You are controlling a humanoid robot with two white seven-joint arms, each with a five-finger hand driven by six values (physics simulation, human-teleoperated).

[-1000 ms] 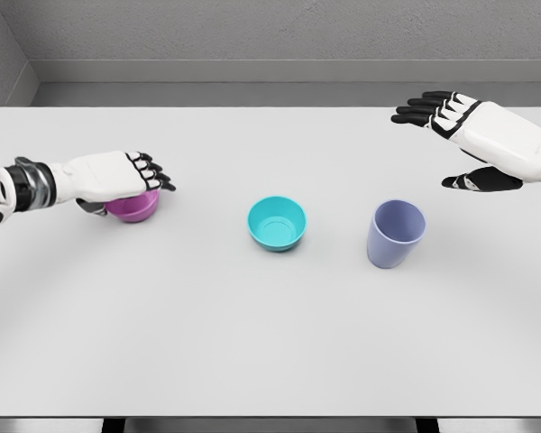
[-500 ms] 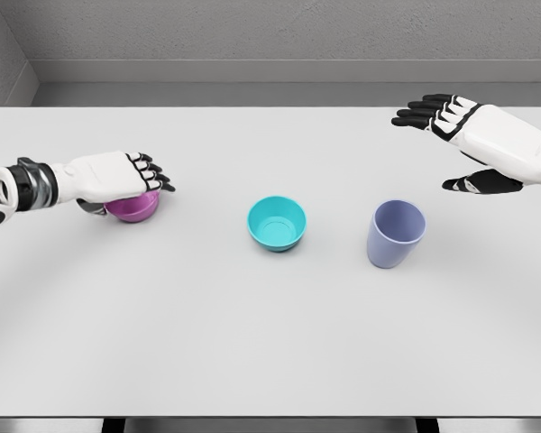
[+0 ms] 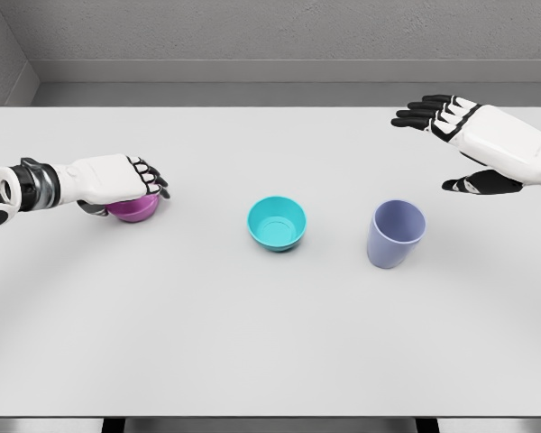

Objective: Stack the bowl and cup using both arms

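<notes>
A magenta bowl (image 3: 136,210) sits at the left of the white table (image 3: 252,343). My left hand (image 3: 126,198) lies over it, fingers curled down past the far rim and thumb tucked against the near side, hiding most of the bowl. A teal bowl (image 3: 277,223) stands upright at the centre. To its right is a lavender cup (image 3: 396,234), upright and untouched. My right hand (image 3: 435,146) hovers behind and to the right of the cup, with fingers spread and nothing held.
A grey wall runs behind the table's far edge. The table's near edge crosses the bottom of the view.
The left hand has settled slightly lower on the magenta bowl, its fingers curling tighter over the rim. The right hand, teal bowl and cup have not moved.
</notes>
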